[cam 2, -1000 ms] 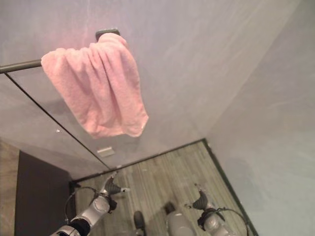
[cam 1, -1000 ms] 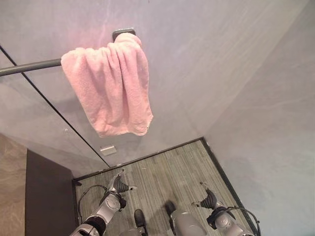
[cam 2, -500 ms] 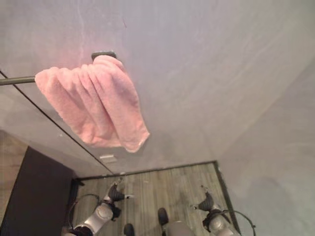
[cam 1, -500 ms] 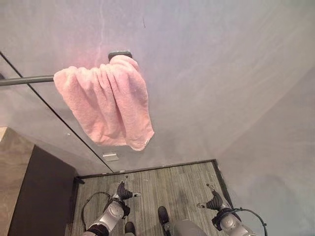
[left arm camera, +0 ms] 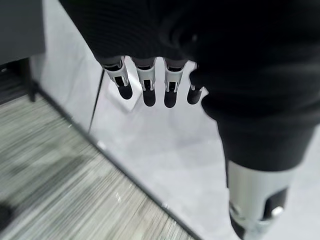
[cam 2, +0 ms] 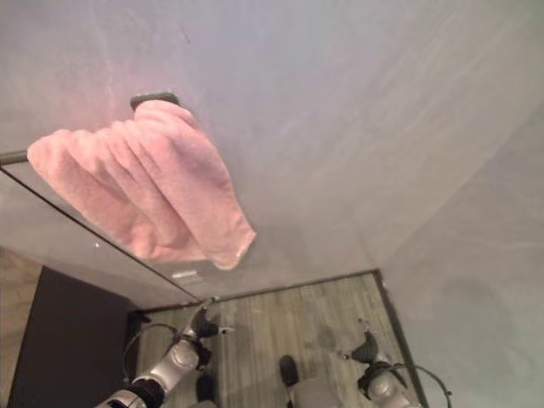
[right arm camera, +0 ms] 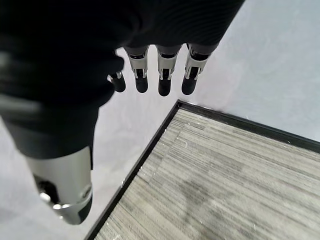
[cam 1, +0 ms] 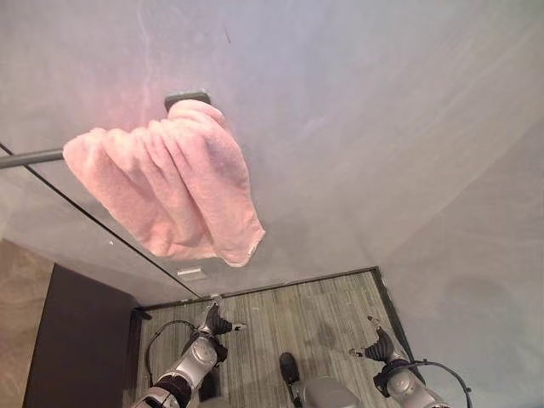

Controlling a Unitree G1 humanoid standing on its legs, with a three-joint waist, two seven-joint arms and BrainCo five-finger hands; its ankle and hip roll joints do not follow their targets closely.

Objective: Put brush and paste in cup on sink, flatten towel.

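A pink towel (cam 1: 170,191) hangs bunched and creased over the right end of a dark rail (cam 1: 30,158) on the grey wall, by the rail's mount (cam 1: 187,97). My left hand (cam 1: 214,322) hangs low near the floor at the lower left, fingers (left arm camera: 145,90) straight and relaxed, nothing in it. My right hand (cam 1: 380,347) hangs low at the lower right, its fingers (right arm camera: 162,75) straight as well, empty. Both hands are far below the towel.
Grey walls meet in a corner at the right. A grey wood-grain floor (cam 1: 323,306) with a dark skirting line lies below. A dark cabinet (cam 1: 76,348) stands at the lower left, under a glass panel edge (cam 1: 110,242). A small wall plate (cam 1: 191,274) sits low.
The whole picture has shifted, so the camera has moved; the towel now shows further left. Both hands stay hanging low and open.
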